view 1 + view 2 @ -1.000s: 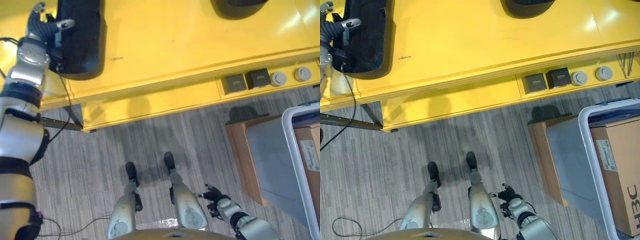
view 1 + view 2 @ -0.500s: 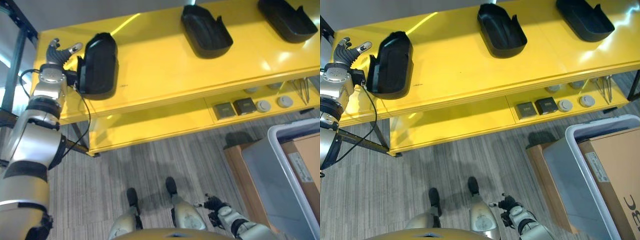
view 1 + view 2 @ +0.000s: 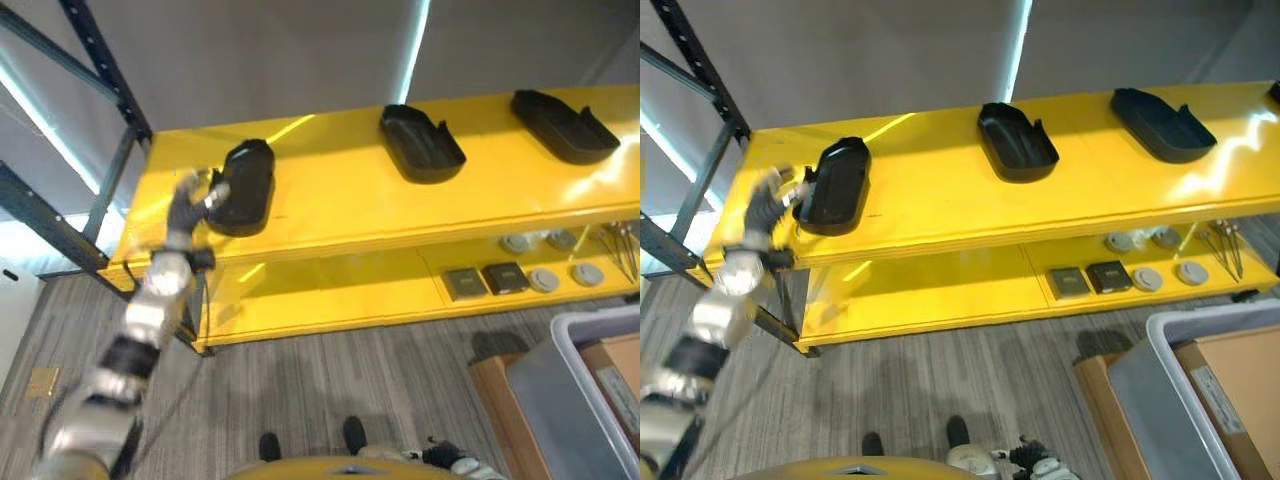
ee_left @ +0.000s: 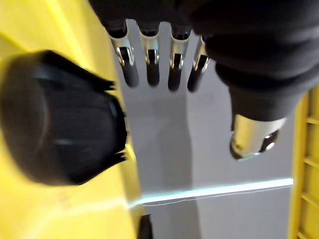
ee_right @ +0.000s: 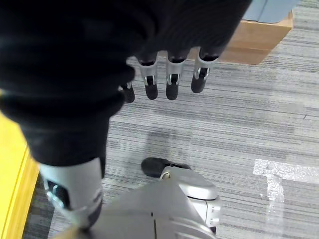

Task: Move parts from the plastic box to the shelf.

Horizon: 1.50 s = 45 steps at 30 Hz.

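Observation:
Three black moulded parts lie on the top board of the yellow shelf [image 3: 330, 200]: one at the left end [image 3: 245, 185], one in the middle [image 3: 420, 143], one to the right [image 3: 563, 125]. My left hand [image 3: 190, 200] hovers just left of the leftmost part [image 4: 60, 119], open, with straight fingers [image 4: 149, 64] and nothing held; a small gap separates them. My right hand [image 5: 169, 79] hangs low over the floor, open and empty. The grey plastic box [image 3: 1200, 325] stands at the lower right with a cardboard box [image 3: 1240, 390] in it.
The lower shelf board carries two dark square pieces [image 3: 485, 280], round grey discs [image 3: 565, 275] and thin metal tools [image 3: 1220, 240]. A dark steel rack post [image 3: 100, 70] rises at the left. A brown cardboard edge [image 3: 490, 385] sits beside the plastic box on striped grey carpet.
The camera has tilted up, so the whole shelf shows lower and smaller. My left hand has moved up, close beside the leftmost black part, which stays on the shelf.

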### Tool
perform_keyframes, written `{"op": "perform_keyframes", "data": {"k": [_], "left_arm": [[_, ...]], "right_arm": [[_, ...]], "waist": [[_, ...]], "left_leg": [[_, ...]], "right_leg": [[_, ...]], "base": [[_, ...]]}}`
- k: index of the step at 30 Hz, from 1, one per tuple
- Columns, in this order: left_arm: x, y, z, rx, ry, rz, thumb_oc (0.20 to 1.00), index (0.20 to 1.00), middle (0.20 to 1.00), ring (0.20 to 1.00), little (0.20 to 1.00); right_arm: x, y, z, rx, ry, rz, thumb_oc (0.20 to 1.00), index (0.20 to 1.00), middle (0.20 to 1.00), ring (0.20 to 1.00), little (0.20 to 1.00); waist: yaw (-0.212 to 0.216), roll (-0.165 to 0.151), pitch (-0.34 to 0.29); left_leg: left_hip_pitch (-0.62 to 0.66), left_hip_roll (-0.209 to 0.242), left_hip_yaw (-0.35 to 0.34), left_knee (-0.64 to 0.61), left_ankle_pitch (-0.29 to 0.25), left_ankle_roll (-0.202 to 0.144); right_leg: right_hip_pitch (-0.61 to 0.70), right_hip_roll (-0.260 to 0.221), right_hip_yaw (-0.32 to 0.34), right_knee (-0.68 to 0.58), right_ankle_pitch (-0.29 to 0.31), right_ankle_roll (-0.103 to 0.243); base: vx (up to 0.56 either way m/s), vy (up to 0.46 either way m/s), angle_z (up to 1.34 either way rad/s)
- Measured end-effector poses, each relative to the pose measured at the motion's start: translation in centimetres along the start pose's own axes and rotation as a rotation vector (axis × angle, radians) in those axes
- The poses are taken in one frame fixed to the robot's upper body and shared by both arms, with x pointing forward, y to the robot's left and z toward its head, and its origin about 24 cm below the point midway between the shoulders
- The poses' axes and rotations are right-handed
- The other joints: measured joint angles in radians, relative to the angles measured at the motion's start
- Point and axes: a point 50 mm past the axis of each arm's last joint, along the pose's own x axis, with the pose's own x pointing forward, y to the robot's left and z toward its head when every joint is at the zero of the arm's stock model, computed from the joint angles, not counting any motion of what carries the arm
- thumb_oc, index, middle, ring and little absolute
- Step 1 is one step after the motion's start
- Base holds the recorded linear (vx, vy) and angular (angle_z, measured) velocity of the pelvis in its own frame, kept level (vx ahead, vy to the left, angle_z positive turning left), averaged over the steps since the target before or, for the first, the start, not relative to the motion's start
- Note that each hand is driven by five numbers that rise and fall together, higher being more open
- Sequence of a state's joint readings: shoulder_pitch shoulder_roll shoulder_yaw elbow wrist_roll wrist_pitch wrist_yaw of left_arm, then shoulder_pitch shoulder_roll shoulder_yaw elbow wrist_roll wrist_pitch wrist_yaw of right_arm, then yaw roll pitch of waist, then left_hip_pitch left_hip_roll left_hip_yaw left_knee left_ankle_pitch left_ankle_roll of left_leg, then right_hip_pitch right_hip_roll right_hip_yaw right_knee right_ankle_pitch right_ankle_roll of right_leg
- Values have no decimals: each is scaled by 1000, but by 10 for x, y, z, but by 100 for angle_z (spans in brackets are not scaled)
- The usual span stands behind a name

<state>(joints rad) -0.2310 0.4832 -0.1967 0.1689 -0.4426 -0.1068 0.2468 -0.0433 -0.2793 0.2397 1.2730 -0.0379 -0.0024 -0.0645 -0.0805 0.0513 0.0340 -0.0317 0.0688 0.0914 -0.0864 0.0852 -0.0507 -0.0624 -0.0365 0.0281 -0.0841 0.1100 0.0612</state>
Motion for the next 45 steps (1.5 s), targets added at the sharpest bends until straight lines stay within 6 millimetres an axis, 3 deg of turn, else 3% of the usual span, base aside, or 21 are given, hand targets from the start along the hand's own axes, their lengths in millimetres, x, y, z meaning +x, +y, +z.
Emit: {"op": "perform_keyframes", "data": {"k": [3,6,15,19,24,28,32,38,40,42,45], "left_arm": [[-27,6,-21,-55,60,51,200,200,200,200,200],[-27,8,-22,5,57,20,200,200,200,200,200],[-2,-8,-6,98,-12,-68,200,200,200,200,200],[26,-17,8,125,-45,-70,200,200,200,200,200],[41,-24,25,135,-93,-62,200,200,200,200,200],[57,-21,40,160,-127,-26,200,200,200,200,200],[76,-3,57,214,-145,59,200,200,200,200,200],[83,2,68,231,-165,95,200,200,200,200,200],[80,-2,73,217,-192,80,200,200,200,200,200],[52,-21,74,141,-275,-12,200,200,200,200,200],[13,-31,50,86,-250,-108,200,200,200,200,200]], "right_arm": [[-2,4,-13,7,31,9,1000,1000,1000,1000,1000],[-3,10,-18,9,48,29,1000,1000,1000,1000,1000],[-3,15,-15,5,18,52,1000,1000,1000,1000,1000],[-1,8,1,-32,-34,39,1000,1000,1000,1000,1000],[1,3,13,-33,-63,27,1000,1000,1000,1000,1000],[1,2,14,-36,-66,24,1000,1000,1000,1000,1000],[1,3,19,-70,-82,25,1000,1000,1000,1000,1000],[2,4,27,-75,-102,26,1000,1000,1000,1000,1000],[2,6,33,-80,-116,29,1000,1000,1000,1000,1000],[2,5,33,-76,-114,19,1000,1000,1000,1000,1000],[2,4,26,-38,-96,13,1000,1000,1000,1000,1000]], "waist": [[24,-9,-1],[40,-25,-10],[-4,-39,-37],[-19,-30,6],[-54,-21,68],[-58,-20,81],[-69,-23,87],[-79,-33,98],[-79,-39,102],[-72,-39,109],[-53,-38,108]], "left_leg": [[23,-3,-5,0,-2,2],[29,-5,-11,0,-8,-1],[-47,-8,-8,0,11,9],[-128,-8,2,6,35,9],[-147,-7,21,6,42,3],[-168,-1,27,6,41,0],[-176,5,53,6,38,-3],[-176,10,74,6,34,-5],[-174,11,77,6,34,-4],[-138,13,77,6,24,-5],[-53,17,75,0,-2,-11]], "right_leg": [[29,-3,-7,-4,-6,5],[35,-5,-9,-5,-23,6],[-41,-9,-6,-5,-4,8],[-127,-9,1,-4,24,10],[-156,-7,19,-5,40,13],[-182,0,26,-4,39,14],[-203,7,49,-5,41,11],[-211,12,66,-4,44,8],[-211,14,68,2,45,7],[-174,15,66,2,42,8],[-88,18,64,-5,12,6]], "base": [[13,22,13],[9,7,6],[-51,-2,-2],[-88,-10,-7],[-21,-15,-12],[-22,-20,-8],[-9,-14,-16],[5,-21,-8],[71,-19,-8],[122,0,-2],[115,26,2]]}}
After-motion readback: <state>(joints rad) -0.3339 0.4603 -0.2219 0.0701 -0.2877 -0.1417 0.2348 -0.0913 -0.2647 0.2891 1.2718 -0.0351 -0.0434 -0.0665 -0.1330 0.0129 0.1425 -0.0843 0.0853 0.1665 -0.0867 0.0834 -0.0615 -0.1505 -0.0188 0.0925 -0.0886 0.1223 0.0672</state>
